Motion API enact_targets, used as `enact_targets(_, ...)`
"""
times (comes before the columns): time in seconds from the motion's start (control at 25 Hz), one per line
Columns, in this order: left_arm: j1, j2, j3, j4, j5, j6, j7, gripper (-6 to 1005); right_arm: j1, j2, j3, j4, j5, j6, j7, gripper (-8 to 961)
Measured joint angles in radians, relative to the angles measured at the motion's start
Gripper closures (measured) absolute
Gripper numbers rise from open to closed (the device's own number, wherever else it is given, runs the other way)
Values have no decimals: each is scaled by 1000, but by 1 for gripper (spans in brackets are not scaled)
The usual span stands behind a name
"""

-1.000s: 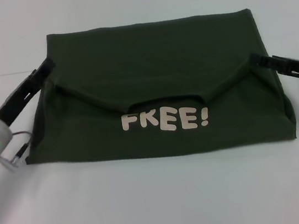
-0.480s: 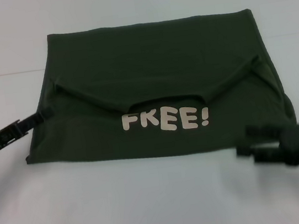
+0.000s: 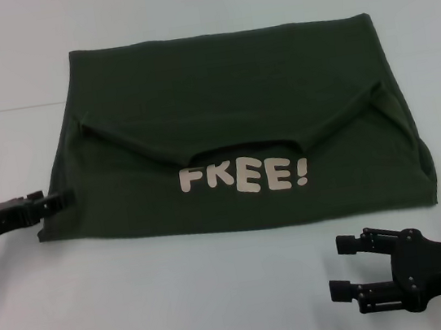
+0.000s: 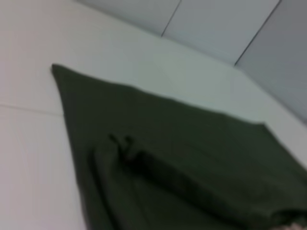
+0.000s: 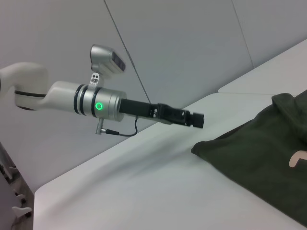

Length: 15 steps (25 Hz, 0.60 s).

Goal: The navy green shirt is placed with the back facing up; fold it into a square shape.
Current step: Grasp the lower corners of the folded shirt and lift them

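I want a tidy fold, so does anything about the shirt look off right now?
Mostly tidy. The navy green shirt lies folded into a wide rectangle, but its near right corner bulges outward. Both end effectors, left and right, are clear of it.

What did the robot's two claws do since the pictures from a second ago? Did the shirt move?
Only the right claw pulled away from the shirt's side. The left claw dropped from the upper left fold to the near left corner of the navy green shirt. The right claw came off the right edge toward the robot and now hangs open over the table. The shirt stayed folded, "FREE!" showing.
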Motion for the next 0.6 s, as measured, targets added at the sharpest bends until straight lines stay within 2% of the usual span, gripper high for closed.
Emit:
enact_targets(0.12,-13,-1,3,4,91,-22,3,280,-1,0,0,1,0,0,0,52)
enact_targets(0.2,-15,-5,5,8,105,-30,10,280,-1,0,0,1,-1,1,2,53)
enact_targets(0.44,-1,-43,7,46,118,-89,50,282,0,1,-1,2,-1,9,7,53)
enact_targets(0.6,1,-50,8,44,119,-111,63,283,2,6,-1,2,-1,16,8,53)
